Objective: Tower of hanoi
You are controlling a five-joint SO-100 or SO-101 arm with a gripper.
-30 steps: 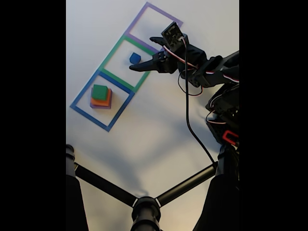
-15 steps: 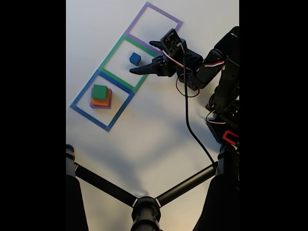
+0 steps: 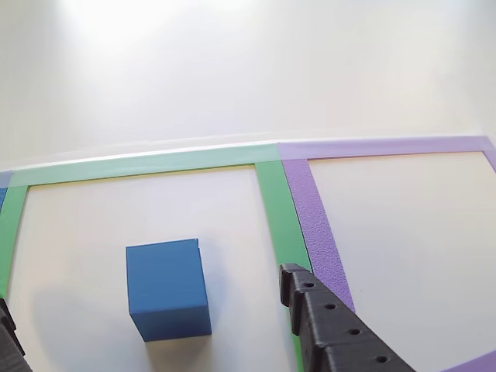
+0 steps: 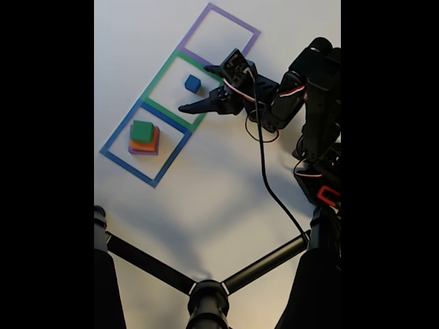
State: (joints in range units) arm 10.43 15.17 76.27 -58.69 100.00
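Since a second before, the arm had shifted and the gripper (image 4: 194, 87) had slid down and left in the fixed view, clear of the purple outline, while the blue cube (image 4: 193, 83) stayed put. The jaws stood apart and held nothing: one finger (image 4: 195, 106) reached out just below the cube, and the other ended by the green and purple tape above it, so the cube sat between the two tips, touching neither as far as I could tell. From the other view, the cube (image 3: 168, 288) rested flat on the table (image 3: 232, 77) inside the green outline (image 3: 273, 205), with one black finger (image 3: 333, 329) to its right over the green tape and the edge of the other finger (image 3: 8, 341) at the far left. The purple outline (image 3: 310, 209) lay just beyond that right finger. Well off below and left of the gripper in the fixed view, inside the blue outline (image 4: 116, 159), the green block (image 4: 142, 130) sat on the orange block (image 4: 146, 145), which sat on the purple block (image 4: 144, 151).
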